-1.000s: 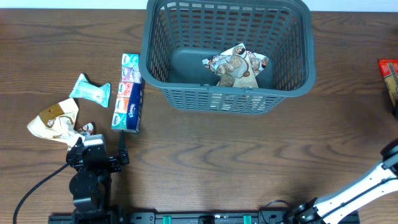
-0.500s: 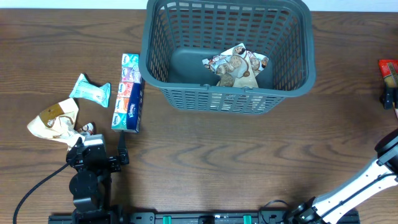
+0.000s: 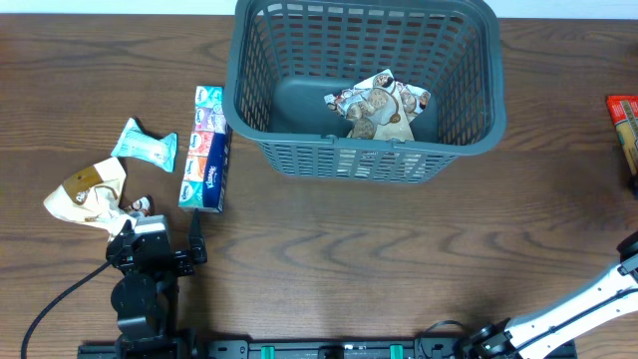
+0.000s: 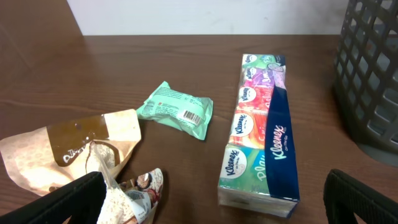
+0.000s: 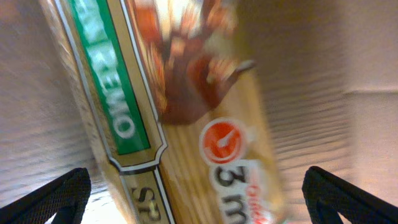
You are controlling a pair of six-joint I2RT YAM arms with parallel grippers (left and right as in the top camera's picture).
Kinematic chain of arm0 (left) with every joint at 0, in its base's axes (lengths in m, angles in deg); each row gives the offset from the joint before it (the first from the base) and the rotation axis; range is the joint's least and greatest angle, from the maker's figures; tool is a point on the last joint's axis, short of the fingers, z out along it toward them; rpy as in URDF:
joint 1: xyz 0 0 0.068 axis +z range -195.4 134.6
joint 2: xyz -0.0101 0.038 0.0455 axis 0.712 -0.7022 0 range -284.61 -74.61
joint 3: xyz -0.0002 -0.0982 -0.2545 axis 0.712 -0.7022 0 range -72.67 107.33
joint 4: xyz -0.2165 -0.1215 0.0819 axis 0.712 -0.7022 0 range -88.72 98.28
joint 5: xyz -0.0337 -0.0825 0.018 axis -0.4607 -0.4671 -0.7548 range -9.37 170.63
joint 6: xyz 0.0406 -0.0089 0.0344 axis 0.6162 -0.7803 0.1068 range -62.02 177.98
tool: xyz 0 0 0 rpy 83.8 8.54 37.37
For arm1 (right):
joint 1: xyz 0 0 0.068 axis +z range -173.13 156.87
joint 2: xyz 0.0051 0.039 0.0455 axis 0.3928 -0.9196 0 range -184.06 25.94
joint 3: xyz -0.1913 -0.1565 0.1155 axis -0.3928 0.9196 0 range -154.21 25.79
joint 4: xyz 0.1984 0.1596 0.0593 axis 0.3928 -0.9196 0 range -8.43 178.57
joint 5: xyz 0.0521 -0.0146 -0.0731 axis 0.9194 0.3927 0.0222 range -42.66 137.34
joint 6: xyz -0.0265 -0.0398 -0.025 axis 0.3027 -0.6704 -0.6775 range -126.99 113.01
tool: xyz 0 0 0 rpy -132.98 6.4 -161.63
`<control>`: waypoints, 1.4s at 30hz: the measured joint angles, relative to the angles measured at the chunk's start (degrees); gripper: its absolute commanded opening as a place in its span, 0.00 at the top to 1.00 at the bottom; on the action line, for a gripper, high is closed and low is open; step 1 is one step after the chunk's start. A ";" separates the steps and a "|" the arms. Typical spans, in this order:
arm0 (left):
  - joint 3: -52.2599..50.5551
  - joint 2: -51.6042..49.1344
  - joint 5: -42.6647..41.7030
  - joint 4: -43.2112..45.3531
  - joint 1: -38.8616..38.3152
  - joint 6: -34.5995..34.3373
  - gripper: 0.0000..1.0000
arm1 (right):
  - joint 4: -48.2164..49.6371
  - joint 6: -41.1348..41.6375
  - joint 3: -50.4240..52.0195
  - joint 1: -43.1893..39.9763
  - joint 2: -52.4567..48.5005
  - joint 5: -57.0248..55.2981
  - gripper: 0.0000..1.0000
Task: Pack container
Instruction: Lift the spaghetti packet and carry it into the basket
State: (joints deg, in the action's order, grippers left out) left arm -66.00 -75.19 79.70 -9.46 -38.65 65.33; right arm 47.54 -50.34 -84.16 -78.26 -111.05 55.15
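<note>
The brown wooden table [image 3: 329, 249] holds everything. The biggest thing on it is the container [image 3: 364, 160], a dark grey basket with holes in its walls. It stands at the far middle of the table with its open top up, so things can be dropped in from above. To the left of it, just beside its wall, lies the long tissue pack [image 4: 258, 143], flat on the wood. It looks easy to reach and lift over the rim. Way over at the right edge of the table, well apart from the basket, lies the pasta packet [image 5: 180, 106]. The right gripper [image 5: 196, 199] hangs right over it with its jaws wide apart, one on each side of the packet and not squeezing it. I think that hand is getting ready to grab the pasta, because it has to be carried a long way to the basket. I cannot tell if the jaws touch the table. At the near left, the left gripper [image 3: 159, 229] hovers well above the table and points at the pile of small things. Its jaws are wide apart too, with nothing between them, so it seems to be waiting. In front of it lies the floppy brown bag [image 4: 68, 146], which may bend when picked up. One snack packet [image 3: 379, 105] lies on the basket floor toward the right, so some packing is done, but most is left. The green packet [image 4: 176, 110] lies between the bag and the tissues. The little packet [image 4: 140, 193] touches the bag's near side.
</note>
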 measured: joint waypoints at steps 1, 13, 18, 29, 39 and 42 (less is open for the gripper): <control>0.00 0.00 0.00 0.00 0.00 0.00 0.01 | 0.00 0.09 -0.33 -0.09 -0.37 0.98 0.01; 0.00 0.00 0.00 0.00 0.02 0.00 0.01 | 1.25 1.79 -1.68 0.87 -1.84 2.49 0.60; 0.00 0.00 0.00 0.00 0.00 0.00 0.01 | 1.53 2.95 -2.43 1.81 -1.36 1.70 0.99; 0.00 0.00 0.00 0.00 0.00 0.00 0.01 | 3.45 15.21 -2.58 2.23 -1.38 1.20 0.99; 0.00 0.00 0.00 0.00 0.00 0.00 0.01 | 1.36 20.02 -1.27 4.52 -0.66 18.27 0.99; 0.00 0.00 0.00 -0.02 0.00 0.00 0.01 | -0.55 20.85 -0.17 7.85 0.61 21.09 0.99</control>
State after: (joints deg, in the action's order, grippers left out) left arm -66.00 -75.19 79.70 -9.48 -38.65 65.33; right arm 46.99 -29.49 -84.34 -70.41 -110.43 76.25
